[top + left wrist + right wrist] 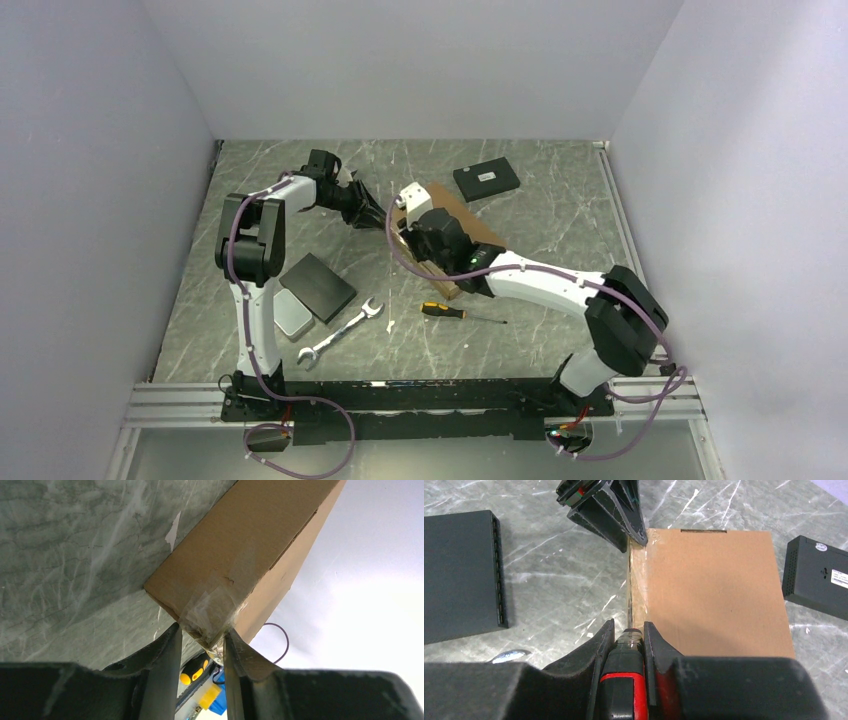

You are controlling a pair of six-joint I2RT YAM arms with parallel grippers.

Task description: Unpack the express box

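Taped seam (638, 580) of express box (719, 590), which lies flat between the arms, running straight away from right gripper (629, 632), clamped narrowly on red-handled tool (623, 690) at the seam's near end, while left gripper (201, 631) pinches the far taped corner.

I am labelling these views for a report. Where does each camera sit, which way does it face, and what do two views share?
Top external: fixed above and behind the bases, facing down at the grey marbled table; left arm and right arm show.
Left wrist: on the left arm near the table, facing a taped corner of the brown cardboard express box; the left end effector pinches it.
Right wrist: above the box, facing down; the right end effector grips a red-and-black tool.
Shared: both wrist views show that box corner.
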